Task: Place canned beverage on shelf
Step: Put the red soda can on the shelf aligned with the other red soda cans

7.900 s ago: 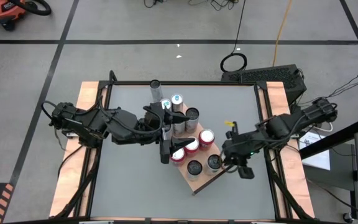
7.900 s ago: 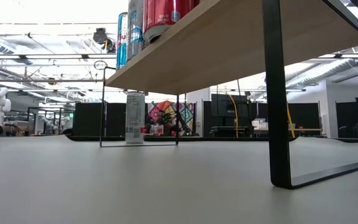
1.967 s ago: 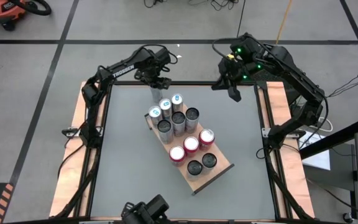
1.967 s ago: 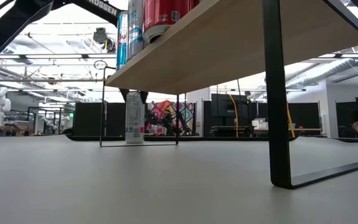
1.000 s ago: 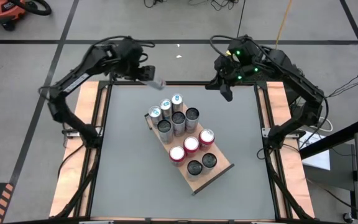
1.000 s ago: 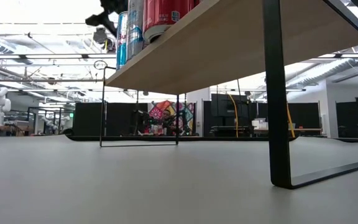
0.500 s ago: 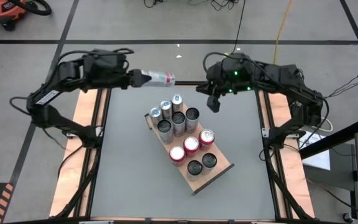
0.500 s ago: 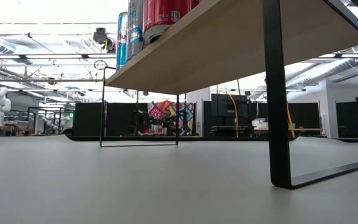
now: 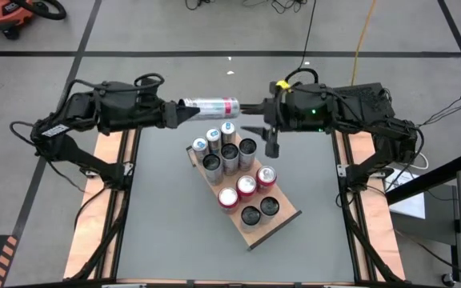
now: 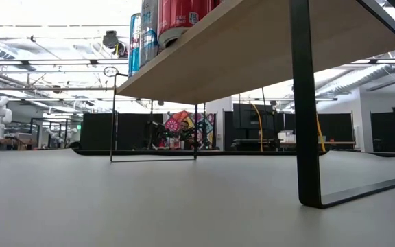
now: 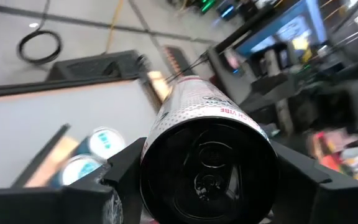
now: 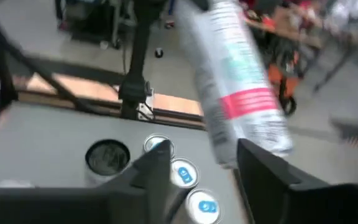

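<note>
My left gripper is shut on a white can with a red band. It holds the can level in the air over the table's far part. My right gripper is open just past the can's free end. In the right wrist view that end sits just ahead of the spread fingers; I see no touch. The shelf, a light wooden board on black legs, stands slantwise mid-table and carries several upright cans. My left gripper pinches the can's side wall between its two fingers, at the end nearest the wrist. The fingers come level from the table's left and lie along the can. The can is lifted clear and lies level, its free end toward the right gripper.
Several cans stand in two groups on the shelf, silver and blue ones at its far end and red and dark ones nearer. Pale wood strips run along the table's sides. Grey table surface shows left of the shelf.
My left gripper has gone from over the shelf to the table's far part and picked up the can, and the can has tipped from upright to level. My right gripper has gone toward the table's left, up to the can's free end.
</note>
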Available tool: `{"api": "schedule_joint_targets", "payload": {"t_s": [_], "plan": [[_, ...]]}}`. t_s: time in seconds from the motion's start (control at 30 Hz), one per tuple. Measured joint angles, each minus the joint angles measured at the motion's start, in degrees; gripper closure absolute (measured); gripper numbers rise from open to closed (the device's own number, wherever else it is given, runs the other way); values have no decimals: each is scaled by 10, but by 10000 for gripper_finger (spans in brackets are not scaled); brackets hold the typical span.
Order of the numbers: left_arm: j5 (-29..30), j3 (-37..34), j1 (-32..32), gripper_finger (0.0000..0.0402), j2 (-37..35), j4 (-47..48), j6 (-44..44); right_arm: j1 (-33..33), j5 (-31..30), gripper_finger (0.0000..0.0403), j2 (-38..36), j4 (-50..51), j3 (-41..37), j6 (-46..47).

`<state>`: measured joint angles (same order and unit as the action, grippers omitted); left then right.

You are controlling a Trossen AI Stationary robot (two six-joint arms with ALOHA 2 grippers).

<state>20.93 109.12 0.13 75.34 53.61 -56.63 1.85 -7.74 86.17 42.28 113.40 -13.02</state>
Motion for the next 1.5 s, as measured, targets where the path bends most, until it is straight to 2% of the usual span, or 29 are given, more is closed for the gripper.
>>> {"api": "schedule_joint_targets", "payload": {"t_s": [0.2, 0.33, 0.47, 0.63, 0.8, 0.97, 1.37, 1.5], "plan": [[32, 0, -31, 155, 1, -44, -18, -20, -87, 143, -4, -18, 0, -109], [40, 0, -38, 155, 5, -50, -30, -24, -102, 89, -8, -23, 0, -177], [30, 1, -40, 155, 16, -79, -38, -25, -101, 56, -8, -22, 0, -221], [7, 1, -40, 155, 35, -104, -63, -15, -103, 38, -8, -22, 0, -279], [9, 1, -40, 155, 58, -130, -75, -7, -101, 39, -8, -16, 0, -301], [6, 0, -40, 155, 72, -146, -76, -7, -101, 57, -7, 1, 0, -316], [5, 0, -40, 155, 76, -157, -81, -7, -103, 176, -4, 43, 0, -282], [4, 0, -40, 155, 75, -155, -90, -8, -103, 188, -4, 43, 0, -280]]}}
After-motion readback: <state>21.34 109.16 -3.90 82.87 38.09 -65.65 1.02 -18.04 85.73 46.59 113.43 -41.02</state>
